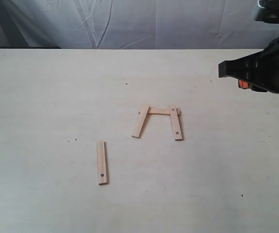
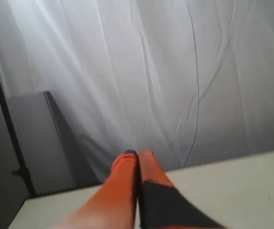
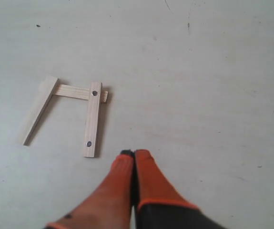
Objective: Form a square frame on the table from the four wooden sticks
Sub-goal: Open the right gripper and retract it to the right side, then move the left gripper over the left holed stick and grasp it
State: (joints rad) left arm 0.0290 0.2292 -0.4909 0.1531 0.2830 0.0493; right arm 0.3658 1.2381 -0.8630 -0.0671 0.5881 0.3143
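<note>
Wooden sticks [image 1: 159,111] in a three-sided U lie just ahead of our right gripper [image 3: 134,155], pinched closed and empty above the table [image 1: 42,97]. We judge the U's open side is meant for the fourth stick [image 1: 102,162], well beyond it. Our left gripper [image 2: 137,153], likewise closed and empty, faces the backdrop [image 2: 175,71].

Pale-wood sticks [image 1: 158,122]; cream table [image 1: 42,97]; orange end effector [image 3: 133,153].

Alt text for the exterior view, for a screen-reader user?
Three wooden sticks roughly form three sides of a square on the table, open toward the camera; the fourth stick lies apart to their lower left. The right gripper, shut, hovers at the upper right edge.
</note>
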